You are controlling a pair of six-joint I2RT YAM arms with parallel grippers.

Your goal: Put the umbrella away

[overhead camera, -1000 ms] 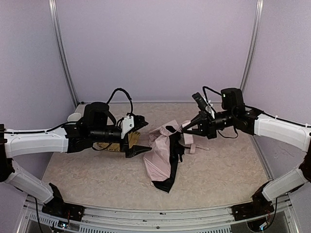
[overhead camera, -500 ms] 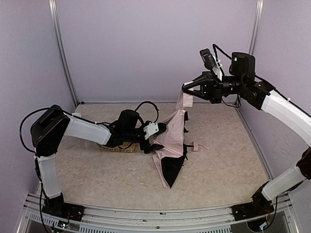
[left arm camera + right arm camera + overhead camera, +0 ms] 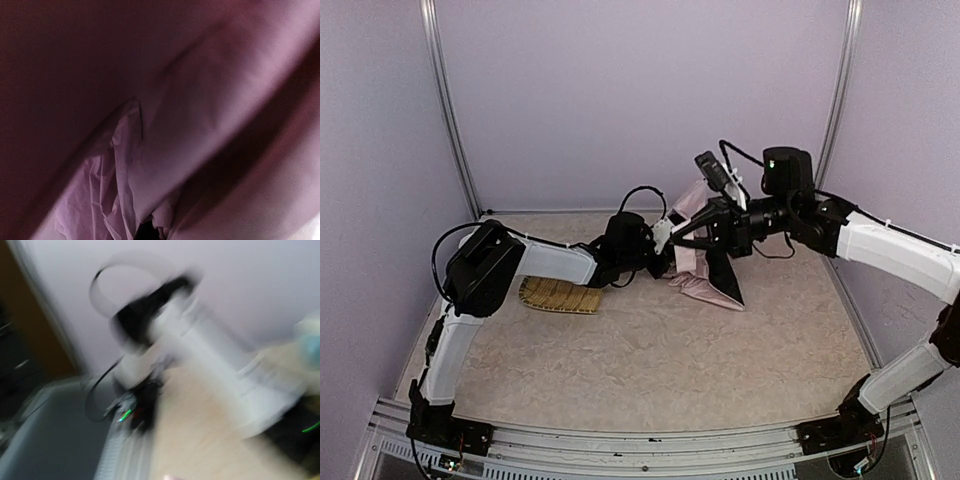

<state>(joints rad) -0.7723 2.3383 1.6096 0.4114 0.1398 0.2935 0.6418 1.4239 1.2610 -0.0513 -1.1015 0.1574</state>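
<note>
The umbrella [image 3: 705,285] lies bunched at the back middle of the table, pale pink fabric with a black lining [image 3: 725,272] showing on its right side. My left gripper [image 3: 665,255] reaches in from the left and is shut against the fabric's left edge, its fingertips buried in it. Pink umbrella cloth [image 3: 200,100] fills the whole left wrist view. My right gripper [image 3: 688,240] is shut on a fold of the umbrella that rises behind it. The right wrist view is motion-blurred and shows none of its own fingers.
A woven yellow tray [image 3: 558,296] lies on the table left of the umbrella, under my left forearm. Pale walls and metal posts close in the back and sides. A blurred white arm [image 3: 150,325] and the table top [image 3: 210,430] appear in the right wrist view.
My left gripper pushed right into the umbrella and shut. My right gripper came down from its raised position with the fabric. The umbrella moved back and right, off the tray side.
</note>
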